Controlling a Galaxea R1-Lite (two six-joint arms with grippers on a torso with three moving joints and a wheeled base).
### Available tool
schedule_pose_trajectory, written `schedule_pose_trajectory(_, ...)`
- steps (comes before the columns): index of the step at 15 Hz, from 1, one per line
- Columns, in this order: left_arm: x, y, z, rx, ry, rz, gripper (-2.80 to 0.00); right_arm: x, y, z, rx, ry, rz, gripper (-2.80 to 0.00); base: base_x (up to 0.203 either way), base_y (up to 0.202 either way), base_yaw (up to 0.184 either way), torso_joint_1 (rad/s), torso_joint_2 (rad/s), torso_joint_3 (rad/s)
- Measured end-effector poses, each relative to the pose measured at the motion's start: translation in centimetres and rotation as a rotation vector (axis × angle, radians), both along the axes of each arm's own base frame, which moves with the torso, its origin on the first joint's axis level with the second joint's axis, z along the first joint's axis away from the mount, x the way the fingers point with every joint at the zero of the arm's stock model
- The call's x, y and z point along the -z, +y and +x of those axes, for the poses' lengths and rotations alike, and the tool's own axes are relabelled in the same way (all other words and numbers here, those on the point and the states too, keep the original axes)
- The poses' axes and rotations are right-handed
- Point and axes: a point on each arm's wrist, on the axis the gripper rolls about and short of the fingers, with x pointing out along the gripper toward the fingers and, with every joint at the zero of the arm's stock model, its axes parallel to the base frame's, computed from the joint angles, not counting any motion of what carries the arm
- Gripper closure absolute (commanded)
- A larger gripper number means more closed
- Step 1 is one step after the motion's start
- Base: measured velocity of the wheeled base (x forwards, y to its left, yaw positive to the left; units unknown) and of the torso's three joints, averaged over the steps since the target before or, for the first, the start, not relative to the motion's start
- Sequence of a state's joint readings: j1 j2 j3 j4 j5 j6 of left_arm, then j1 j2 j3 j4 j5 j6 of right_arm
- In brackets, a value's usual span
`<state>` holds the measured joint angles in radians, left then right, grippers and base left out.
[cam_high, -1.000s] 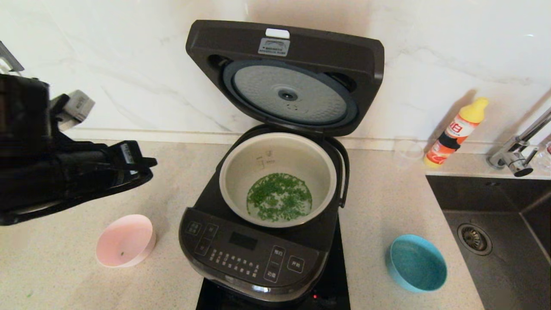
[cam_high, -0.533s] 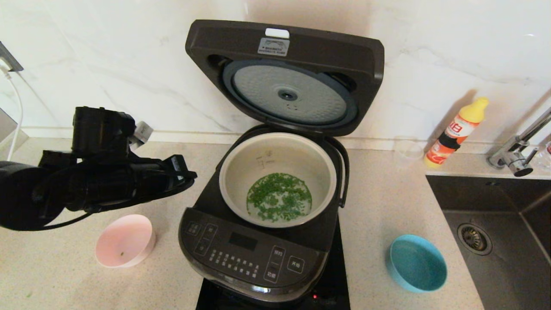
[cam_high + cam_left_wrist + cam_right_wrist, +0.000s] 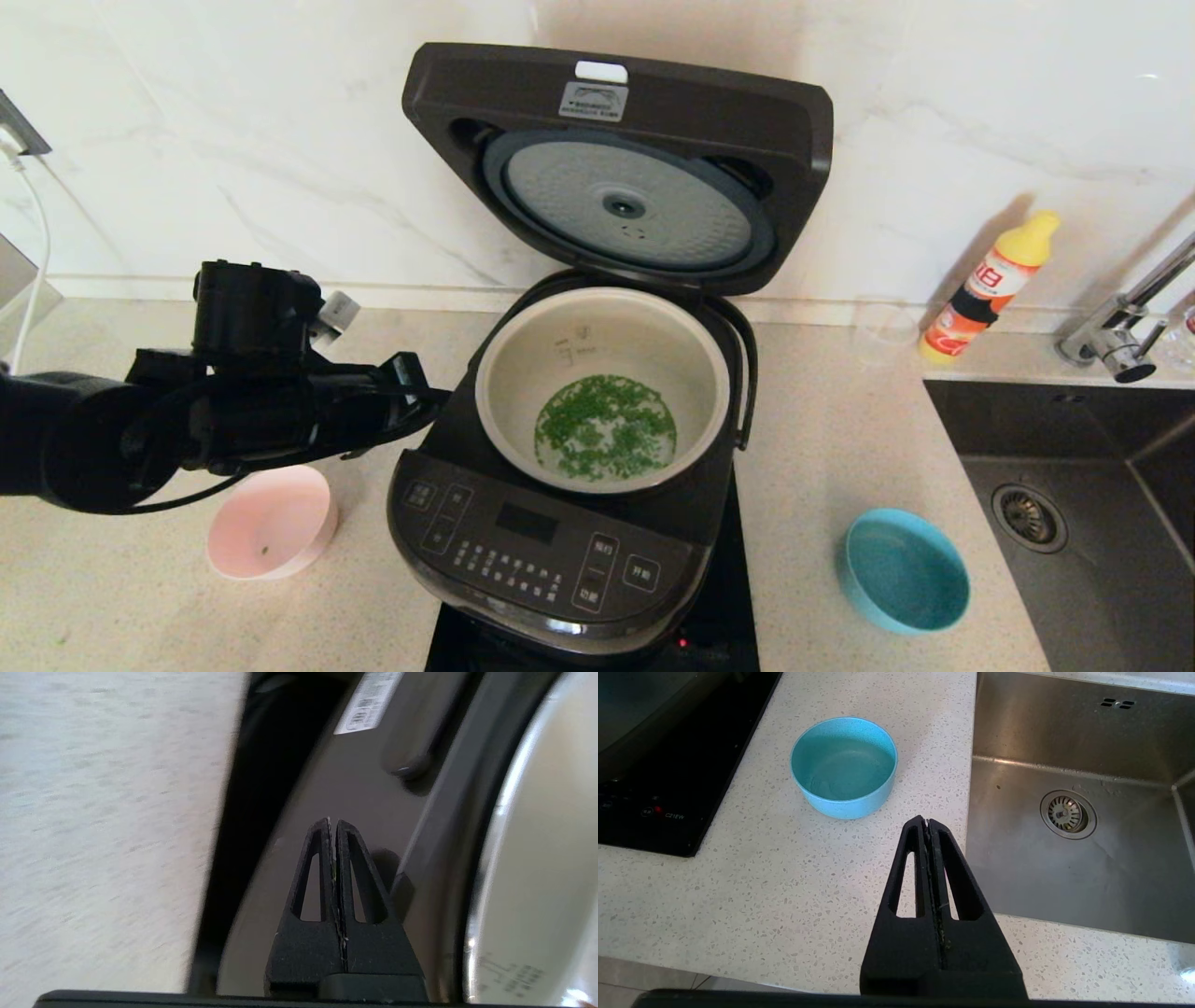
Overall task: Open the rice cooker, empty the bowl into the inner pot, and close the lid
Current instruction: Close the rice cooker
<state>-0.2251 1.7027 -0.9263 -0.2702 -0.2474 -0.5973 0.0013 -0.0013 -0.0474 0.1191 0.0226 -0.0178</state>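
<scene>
Risk lies in the pinched-together, empty left gripper (image 3: 434, 397) beside the large black rice cooker (image 3: 560, 523): it may slip off the raised black hinged lid (image 3: 616, 159) when pushing it down.

The speckled counter (image 3: 840, 420) holds a pink bowl (image 3: 271, 523), a blue bowl (image 3: 904, 571), an orange bottle (image 3: 990, 285) and a black stove top (image 3: 728, 607).

Head cam looks down at the cooker (image 3: 569, 485); left wrist cam sits super close to its rim (image 3: 364, 788); right wrist cam faces the teal bowl (image 3: 844, 767), also in the head view.
</scene>
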Motion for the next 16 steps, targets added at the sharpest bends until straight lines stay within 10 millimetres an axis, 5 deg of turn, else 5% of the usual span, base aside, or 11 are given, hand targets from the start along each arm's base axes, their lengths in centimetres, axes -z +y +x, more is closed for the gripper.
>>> schedule_pose_trajectory(5, 1.6, 0.2, 0.9, -0.017, -0.067, -0.055, 0.0, 0.0, 0.0, 0.0, 0.0, 0.0, 0.0, 0.0, 0.0, 0.0, 0.0, 0.0, 0.0, 0.0)
schedule_pose_trajectory(16, 2.8, 0.2, -3.4, 0.093, -0.003, -0.079, 0.0, 0.0, 0.0, 0.0, 0.0, 0.0, 0.0, 0.0, 0.0, 0.0, 0.0, 0.0, 0.0, 0.0)
